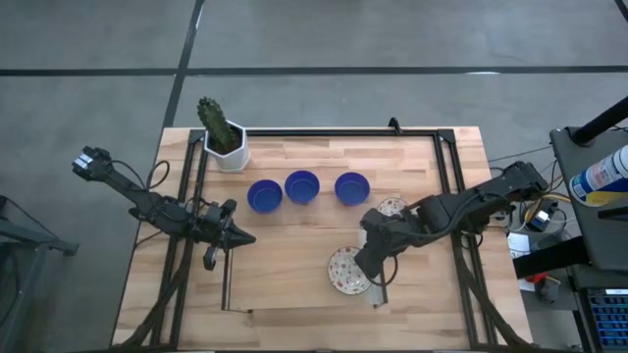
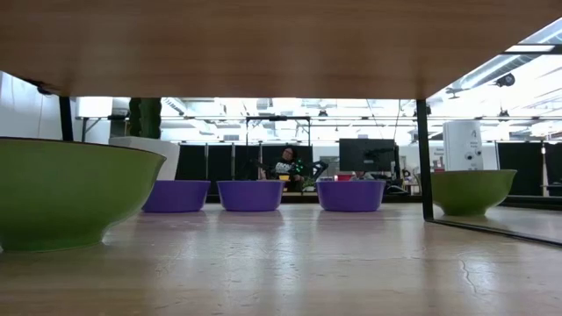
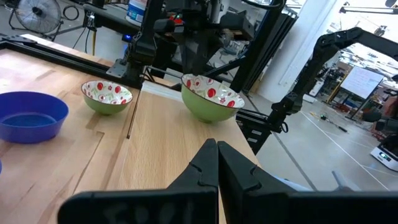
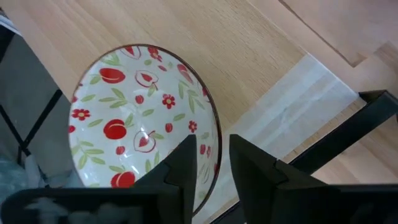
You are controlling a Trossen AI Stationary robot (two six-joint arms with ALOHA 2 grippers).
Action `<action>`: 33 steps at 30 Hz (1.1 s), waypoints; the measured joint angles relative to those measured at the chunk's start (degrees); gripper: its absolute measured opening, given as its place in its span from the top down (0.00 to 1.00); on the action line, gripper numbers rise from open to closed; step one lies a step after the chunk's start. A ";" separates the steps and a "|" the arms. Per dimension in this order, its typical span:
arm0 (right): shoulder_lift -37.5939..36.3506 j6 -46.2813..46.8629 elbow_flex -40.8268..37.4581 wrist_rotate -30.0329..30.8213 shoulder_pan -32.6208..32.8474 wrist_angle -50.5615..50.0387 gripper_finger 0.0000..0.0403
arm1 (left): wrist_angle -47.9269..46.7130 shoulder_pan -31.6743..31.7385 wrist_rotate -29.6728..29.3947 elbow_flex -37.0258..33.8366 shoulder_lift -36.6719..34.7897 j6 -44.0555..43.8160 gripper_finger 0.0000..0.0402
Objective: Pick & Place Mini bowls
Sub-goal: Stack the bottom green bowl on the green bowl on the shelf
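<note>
Landmark: the cactus pot [image 1: 227,147] stands at the table's [image 1: 294,265] far left corner; every place below is reckoned from it.

Blue bowls: three blue mini bowls [image 1: 301,186] sit in a row just right of the pot along the far side, apart from one another, apparently already set in line.

Floral bowls: one floral bowl [image 1: 392,208] rests past the row's right end, a little nearer; the second floral bowl [image 1: 347,270] lies well to the pot's right and nearer the front edge.

Right gripper: the right gripper [image 4: 210,163] hangs directly over the second floral bowl's rim, fingers narrowly parted with the rim below them. They do not touch it; nothing is lifted.

Left gripper: the left gripper [image 1: 232,235] waits below the pot toward the left side, fingers pressed together and empty, clear of the bowls.

Judgement: straddling the rim would suit a pinch on the thin wall, the easiest hold on a shallow bowl.
</note>
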 joint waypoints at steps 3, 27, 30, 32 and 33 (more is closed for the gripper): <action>-1.28 -0.01 0.23 0.34 0.00 0.07 0.74 | 0.02 0.00 0.00 0.00 0.00 -0.01 1.00; -6.12 -14.41 0.30 16.96 5.30 0.42 0.73 | 4.71 -0.04 1.47 1.77 0.29 -3.70 1.00; -6.12 -15.22 0.27 16.96 5.76 0.26 0.75 | 0.41 -0.58 1.41 4.63 1.18 -4.62 1.00; -6.12 -15.74 0.22 16.96 5.97 0.26 0.76 | -4.47 -0.94 0.10 7.97 2.29 -6.29 1.00; -6.12 -15.93 0.21 16.96 5.97 0.26 0.76 | -7.86 -1.06 -0.62 10.03 2.92 -7.43 1.00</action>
